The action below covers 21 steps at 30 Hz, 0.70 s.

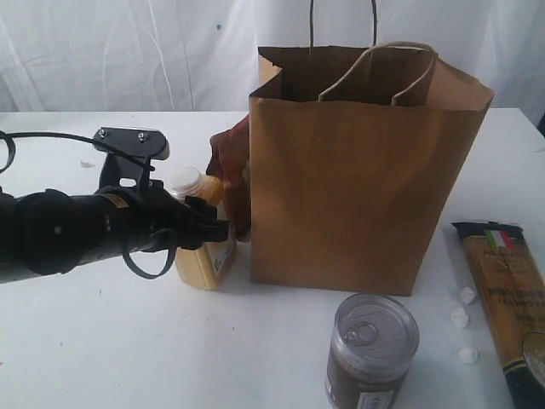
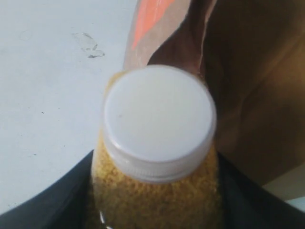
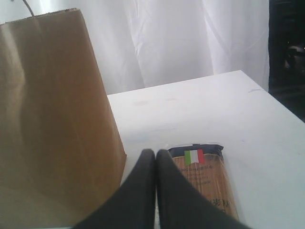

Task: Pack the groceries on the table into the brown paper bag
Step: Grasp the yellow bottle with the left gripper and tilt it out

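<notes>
The yellow-grain bottle [image 1: 204, 260] with a white cap [image 2: 157, 114] stands upright on the table [image 1: 128, 341], just left of the tall brown paper bag [image 1: 366, 187]. My left gripper [image 1: 213, 228] reaches in from the left, and its black fingers [image 2: 66, 195] press against both sides of the bottle below the cap. Behind the bottle a brown pouch [image 1: 230, 166] leans on the bag. In front of the bag stands a pull-tab can [image 1: 372, 349]. The spaghetti packet [image 1: 507, 298] lies flat to the bag's right. My right gripper [image 3: 156, 155] hovers shut and empty short of that packet [image 3: 205, 176], beside the bag [image 3: 47, 119].
Three small white lumps [image 1: 464, 319] lie between the can and the spaghetti packet. White curtains [image 1: 128, 51] hang behind the table. The bag's mouth is open at the top, with its cord handles [image 1: 341, 25] standing up.
</notes>
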Motion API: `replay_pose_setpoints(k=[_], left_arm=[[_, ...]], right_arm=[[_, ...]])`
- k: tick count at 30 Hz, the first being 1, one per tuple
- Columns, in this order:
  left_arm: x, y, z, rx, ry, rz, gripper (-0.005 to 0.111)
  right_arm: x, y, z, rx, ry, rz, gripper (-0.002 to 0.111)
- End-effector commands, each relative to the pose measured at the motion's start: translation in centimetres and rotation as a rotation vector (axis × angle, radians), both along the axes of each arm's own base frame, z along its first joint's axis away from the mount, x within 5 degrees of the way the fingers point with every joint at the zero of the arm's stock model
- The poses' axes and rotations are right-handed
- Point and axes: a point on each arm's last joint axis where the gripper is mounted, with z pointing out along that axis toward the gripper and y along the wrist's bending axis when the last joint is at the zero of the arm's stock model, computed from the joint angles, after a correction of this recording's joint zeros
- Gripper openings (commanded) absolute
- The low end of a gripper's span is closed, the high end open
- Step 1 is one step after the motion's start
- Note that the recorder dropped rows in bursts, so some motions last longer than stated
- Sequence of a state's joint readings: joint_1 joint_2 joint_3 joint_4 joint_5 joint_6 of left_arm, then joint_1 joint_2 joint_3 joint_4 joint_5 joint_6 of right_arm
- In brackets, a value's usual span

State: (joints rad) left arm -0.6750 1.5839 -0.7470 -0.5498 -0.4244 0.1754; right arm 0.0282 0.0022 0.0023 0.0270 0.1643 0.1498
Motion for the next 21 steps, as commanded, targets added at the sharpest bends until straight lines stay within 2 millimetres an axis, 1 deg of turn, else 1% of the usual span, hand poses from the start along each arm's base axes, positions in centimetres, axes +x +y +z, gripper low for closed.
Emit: replay_pose_setpoints(k=[1, 3, 6, 9, 11, 15, 17, 21], left_arm=[[-0.4, -0.2, -0.3, 0.087, 0.002, -0.088, 0.000], [-0.8, -0.3, -0.4, 0.110, 0.028, -0.124, 0.000], [-1.6, -0.3, -0.6, 0.110, 0.113, -0.167, 0.000], [-1.9, -0.3, -0.3, 0.105, 0.126, -0.182, 0.000], [-2.0, -0.2, 0.5, 0.091, 0.103, -0.180, 0.000], [-2.5, 0.3, 2.9, 0.045, 0.033, -0.179, 0.000], [-3.2, 0.6, 4.2, 0.022, 0.016, -0.193, 0.000], [-4.4, 1.0, 5.8, 0.012, 0.009, -0.248, 0.000]], right_arm=[[0.0, 0.0, 0.1, 0.004, -0.007, 0.003, 0.000], [0.0, 0.0, 0.1, 0.004, -0.007, 0.003, 0.000], [0.0, 0.0, 0.1, 0.004, -0.007, 0.003, 0.000], [0.0, 0.0, 0.1, 0.004, -0.007, 0.003, 0.000], [0.0, 0.0, 0.1, 0.004, -0.007, 0.003, 0.000], [0.0, 0.0, 0.1, 0.004, -0.007, 0.003, 0.000], [0.0, 0.0, 0.1, 0.004, -0.007, 0.003, 0.000], [0.0, 0.0, 0.1, 0.004, -0.007, 0.003, 0.000]])
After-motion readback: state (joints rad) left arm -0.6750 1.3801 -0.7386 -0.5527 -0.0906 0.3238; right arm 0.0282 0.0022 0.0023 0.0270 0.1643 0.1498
